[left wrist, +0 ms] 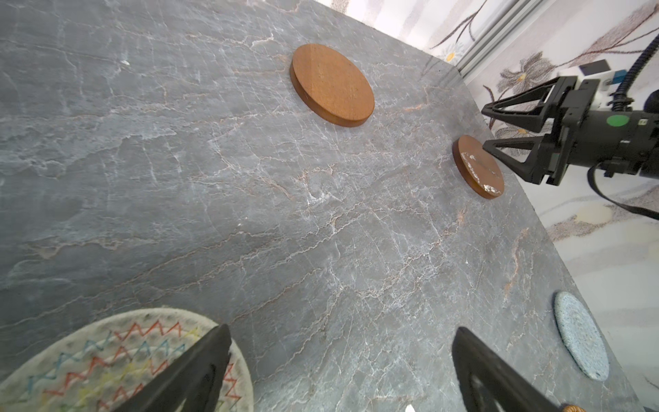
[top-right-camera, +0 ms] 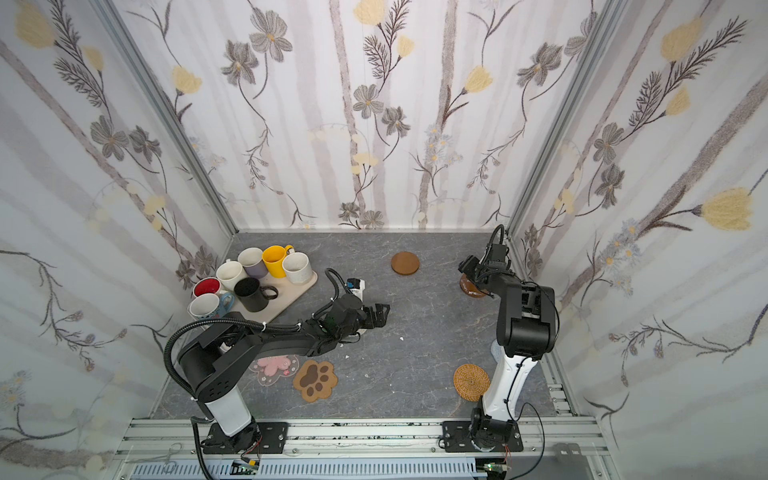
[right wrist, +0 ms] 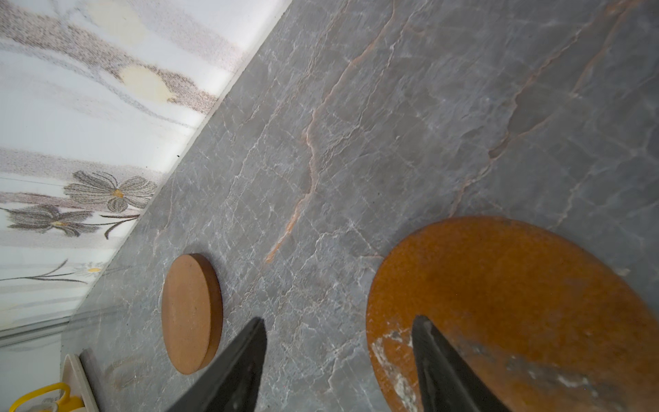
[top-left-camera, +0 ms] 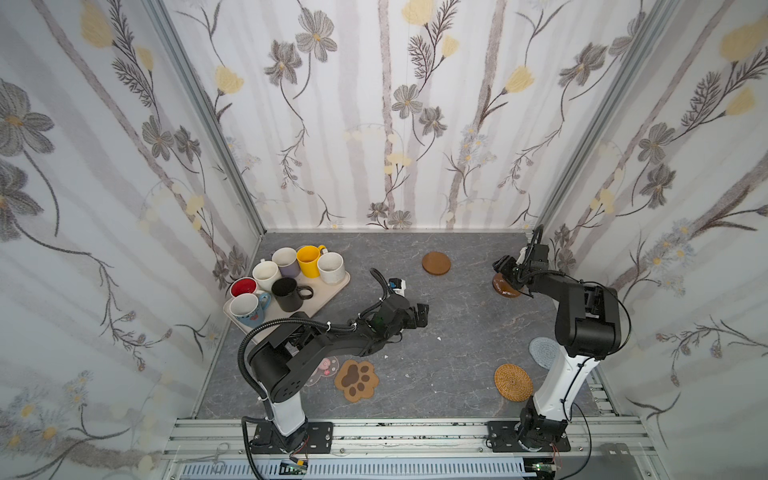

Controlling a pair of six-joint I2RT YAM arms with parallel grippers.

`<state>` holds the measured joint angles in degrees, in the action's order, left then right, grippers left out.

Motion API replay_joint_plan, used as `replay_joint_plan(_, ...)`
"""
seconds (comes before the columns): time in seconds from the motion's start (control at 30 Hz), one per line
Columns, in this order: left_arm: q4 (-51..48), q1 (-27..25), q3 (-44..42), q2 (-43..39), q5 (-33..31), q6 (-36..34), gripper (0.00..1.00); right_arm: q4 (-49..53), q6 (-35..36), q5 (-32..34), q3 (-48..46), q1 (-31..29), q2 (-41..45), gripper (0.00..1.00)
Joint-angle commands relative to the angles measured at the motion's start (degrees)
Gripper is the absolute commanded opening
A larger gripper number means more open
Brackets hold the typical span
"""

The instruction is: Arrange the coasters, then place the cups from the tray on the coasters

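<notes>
Several cups, among them yellow (top-left-camera: 309, 259) and black (top-left-camera: 286, 294), stand on the beige tray (top-left-camera: 328, 291) at the back left. One brown wooden coaster (top-left-camera: 436, 263) lies at mid-back. My right gripper (top-left-camera: 505, 268) (right wrist: 338, 318) hangs open just over a second, scuffed wooden coaster (top-left-camera: 505, 286) (right wrist: 517, 303), with one finger above it and the other above bare table. My left gripper (top-left-camera: 419, 316) (left wrist: 342, 328) is wide open and empty at mid-table, beside the pale woven coaster (left wrist: 107, 364). The paw coaster (top-left-camera: 356, 380), rattan coaster (top-left-camera: 513, 382) and grey coaster (left wrist: 581, 335) lie near the front.
A pink-flower clear coaster (top-right-camera: 274, 368) lies partly under my left arm, next to the paw. Flowered walls close in the grey marble table (top-left-camera: 436, 353) on three sides. Small white flecks (top-left-camera: 439, 338) dot the middle. Rails run along the front edge.
</notes>
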<state>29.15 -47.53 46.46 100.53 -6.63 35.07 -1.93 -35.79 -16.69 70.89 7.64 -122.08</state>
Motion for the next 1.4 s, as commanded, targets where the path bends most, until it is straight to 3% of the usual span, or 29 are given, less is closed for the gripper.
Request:
replay_joint_plan(0.0,2.6,0.7,-1.0,-1.0,-0.4,1.2,1.00,0.3,-0.8,0.8,2.1,-1.3,-1.3,0.66)
replay_joint_plan(0.27,3.5,1.4,-2.0,-1.7,-0.5,1.3,1.00,1.8,-1.0,1.3,4.1,-2.3,-1.1,0.67)
replay_joint_plan(0.47,4.0,1.5,-2.0,-1.2,0.2,0.9,1.00,2.0,-0.9,0.5,-0.1,2.5,3.4,0.69)
replay_joint_plan(0.67,4.6,1.6,-1.7,-0.7,0.8,0.8,1.00,2.6,-0.9,3.7,-5.8,6.9,6.7,0.73)
replay_joint_plan(0.97,4.8,1.6,-0.9,1.3,1.7,1.1,1.00,3.0,-1.3,4.8,-6.2,7.1,5.6,0.79)
replay_joint_plan(1.07,4.9,1.6,-0.5,1.9,2.1,1.2,1.00,4.7,-2.3,6.4,-6.2,6.9,6.0,0.83)
replay_joint_plan(1.13,4.9,1.6,-0.3,2.1,2.4,1.2,1.00,6.0,-2.6,9.0,-6.4,6.7,6.5,0.99)
replay_joint_plan(1.37,5.1,1.6,-0.8,2.1,2.5,1.2,1.00,10.0,-1.9,11.6,-4.0,5.8,5.6,1.00)
